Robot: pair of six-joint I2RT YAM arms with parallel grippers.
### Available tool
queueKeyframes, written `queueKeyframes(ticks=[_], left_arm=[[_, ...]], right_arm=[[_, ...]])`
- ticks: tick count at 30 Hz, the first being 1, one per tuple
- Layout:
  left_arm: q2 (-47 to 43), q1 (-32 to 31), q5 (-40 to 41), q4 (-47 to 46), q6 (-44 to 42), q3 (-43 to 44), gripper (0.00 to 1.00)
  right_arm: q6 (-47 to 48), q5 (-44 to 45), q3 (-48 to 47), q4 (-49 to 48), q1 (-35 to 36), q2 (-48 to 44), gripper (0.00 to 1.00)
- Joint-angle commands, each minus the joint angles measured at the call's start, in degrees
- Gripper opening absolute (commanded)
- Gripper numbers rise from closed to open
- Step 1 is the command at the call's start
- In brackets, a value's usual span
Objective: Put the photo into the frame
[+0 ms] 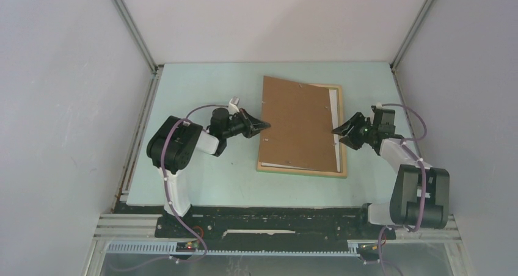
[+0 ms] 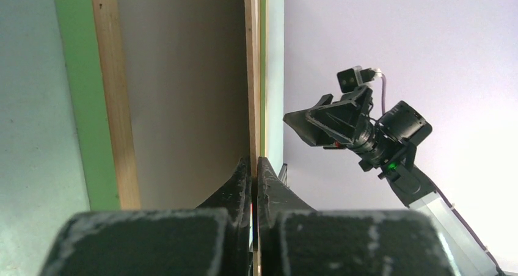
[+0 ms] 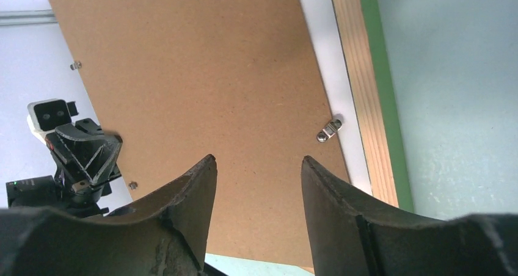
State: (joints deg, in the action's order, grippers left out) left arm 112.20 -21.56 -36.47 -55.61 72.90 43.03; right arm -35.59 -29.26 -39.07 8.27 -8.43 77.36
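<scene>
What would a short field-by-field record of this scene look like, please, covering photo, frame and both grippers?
flat rectangular photo: brown board back up, askew over the frame, not seated
thin rectangular light-wood frame: flat on the pale blue-green table, green edge showing below
left gripper: shut on the photo's left edge
right gripper: open, empty, near the frame's right rail

Left arm (image 1: pixel 176 149) and right arm (image 1: pixel 420 193): bulky matte-black joint housings linked by white segments, each trailed by a looping purple cable (image 1: pixel 196 109). Left gripper (image 1: pixel 267 126) and right gripper (image 1: pixel 338 136) black with open triangular bracing; fingers (image 3: pixel 183 209) curved, tapering, scuffed grey along the edges. Small white-bodied camera (image 3: pixel 47 115) on each wrist; green light (image 2: pixel 391 164) on the right wrist housing.
</scene>
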Motion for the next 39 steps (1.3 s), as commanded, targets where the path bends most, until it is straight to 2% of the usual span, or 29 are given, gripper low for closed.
queueKeyframes(ticks=[1,15,24,31,39], left_arm=[[-2.1,0.4,-1.2,-5.8,-0.8,-0.4,0.0],[-0.3,0.2,-2.3,-7.4,1.0,0.2,0.0],[0.3,0.2,-2.1,-7.3,1.4,0.4,0.0],[0.6,-0.8,-1.8,-3.5,-0.4,2.1,0.0],[0.6,-2.3,-1.2,0.8,-3.3,5.1,0.0]], right_arm=[[-4.5,-1.0,1.0,-2.0,0.7,2.6,0.6],[-6.0,1.4,1.8,-7.7,0.8,10.9,0.59],[-3.9,-0.6,1.8,-15.4,0.2,15.4,0.57],[-1.4,-5.3,1.8,-18.5,1.1,15.2,0.54],[-0.5,-5.3,2.9,-17.1,0.9,11.4,0.5]])
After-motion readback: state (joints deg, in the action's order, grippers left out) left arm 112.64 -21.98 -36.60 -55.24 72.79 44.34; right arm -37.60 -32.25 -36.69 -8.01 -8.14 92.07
